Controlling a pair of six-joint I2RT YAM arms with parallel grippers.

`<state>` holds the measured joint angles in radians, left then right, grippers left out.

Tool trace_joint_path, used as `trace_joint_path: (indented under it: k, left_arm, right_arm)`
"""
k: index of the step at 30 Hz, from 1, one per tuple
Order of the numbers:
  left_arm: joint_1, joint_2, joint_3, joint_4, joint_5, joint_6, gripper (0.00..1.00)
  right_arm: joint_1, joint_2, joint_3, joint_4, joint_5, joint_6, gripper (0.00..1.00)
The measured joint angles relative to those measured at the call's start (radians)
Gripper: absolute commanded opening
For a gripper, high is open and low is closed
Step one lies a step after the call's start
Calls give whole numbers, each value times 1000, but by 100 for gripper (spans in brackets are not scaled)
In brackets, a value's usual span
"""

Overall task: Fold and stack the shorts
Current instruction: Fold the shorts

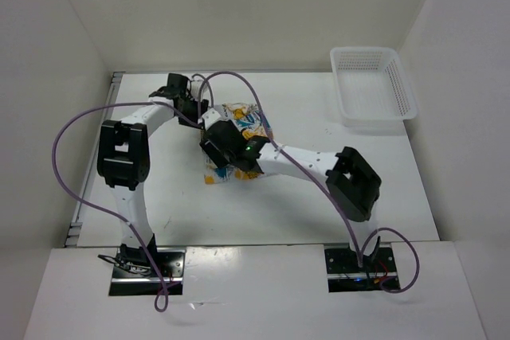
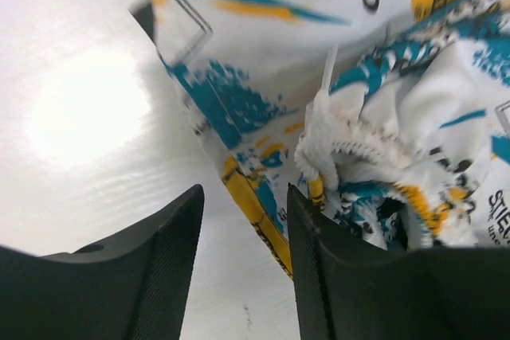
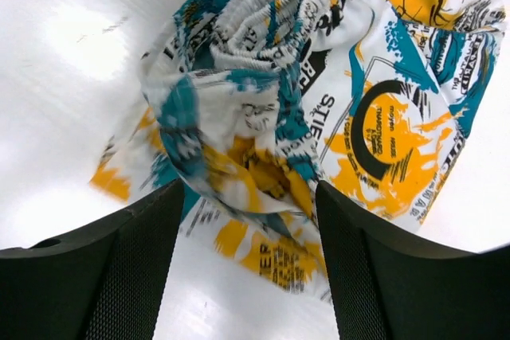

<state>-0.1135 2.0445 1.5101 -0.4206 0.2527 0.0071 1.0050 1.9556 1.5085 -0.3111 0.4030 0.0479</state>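
Observation:
The shorts lie crumpled on the white table at centre, white with teal, yellow-orange and black print. In the top view the right arm covers their lower half. My right gripper hangs just over them with jaws wide apart. A blurred, loose fold of the shorts bulges between the fingertips without being clamped. My left gripper stands open at the left edge of the shorts. Their yellow hem runs along the inner face of its right finger, and bare table shows in the gap.
A white plastic mesh basket stands at the back right of the table. White walls close in the left, back and right sides. Purple cables loop from both arms.

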Motion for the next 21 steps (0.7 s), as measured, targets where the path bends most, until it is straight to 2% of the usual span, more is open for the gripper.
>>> trace_joint_path:
  k: [2, 7, 10, 13, 16, 21]
  left_arm:
    - [4, -5, 23, 1, -8, 16, 55]
    - [24, -64, 33, -13, -55, 11, 64]
    - [43, -132, 38, -42, -59, 10, 67]
    - [47, -181, 64, -63, -47, 8, 69]
    - [14, -202, 65, -65, -32, 8, 70]
    - [-52, -193, 6, -73, 15, 8, 73]
  right_arm:
    - [0, -73, -59, 30, -27, -1, 72]
    - [0, -299, -219, 101, -116, 16, 67]
    - [-59, -381, -275, 143, -159, 73, 66]
    - [-168, -362, -280, 146, -179, 142, 66]
    - [-249, -277, -281, 136, -181, 188, 68]
    - [-246, -152, -315, 100, -213, 239, 68]
